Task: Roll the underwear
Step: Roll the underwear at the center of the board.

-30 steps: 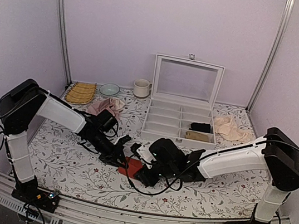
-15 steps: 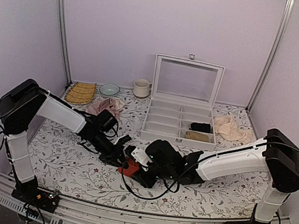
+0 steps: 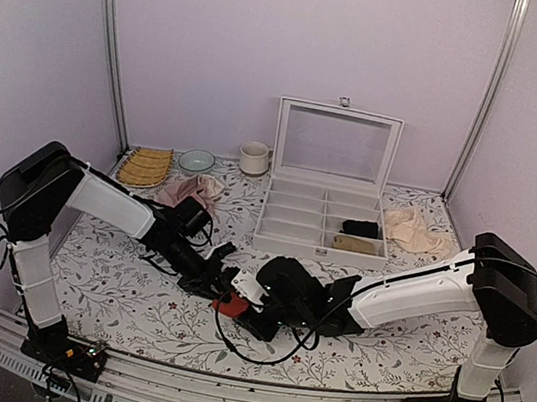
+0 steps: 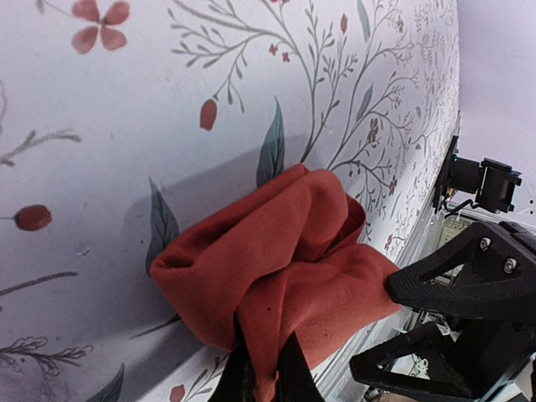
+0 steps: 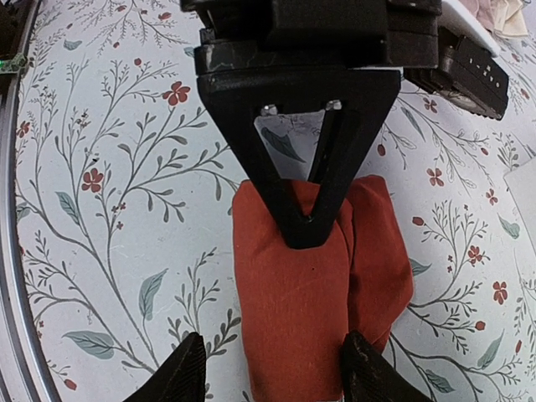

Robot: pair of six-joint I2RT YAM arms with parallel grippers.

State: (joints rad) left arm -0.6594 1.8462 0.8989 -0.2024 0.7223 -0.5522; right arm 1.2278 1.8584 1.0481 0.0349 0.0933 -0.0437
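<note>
The underwear (image 3: 229,303) is a bunched red-orange bundle on the floral cloth near the table's front middle; its cream waistband does not show. My left gripper (image 3: 217,282) is shut on the bundle's edge; the left wrist view shows its tips (image 4: 264,356) pinching the red fabric (image 4: 285,268). My right gripper (image 3: 245,305) is open, its two fingertips (image 5: 188,368) standing on either side of the fabric (image 5: 293,318). The left gripper's fingers (image 5: 310,222) press on the fabric's far end in the right wrist view. The right gripper's fingers (image 4: 469,285) touch the bundle's right side.
A white compartment box (image 3: 324,220) with its lid up stands behind, holding two small rolled items. A dusty-pink cloth (image 3: 187,191) lies back left, a pale beige cloth (image 3: 411,229) back right. A cup (image 3: 253,158), bowl (image 3: 196,160) and bamboo mat (image 3: 145,166) sit at the back.
My right gripper has moved left toward the left gripper, and the red underwear has gone from a flatter patch to a smaller bunched bundle. The left arm has barely moved.
</note>
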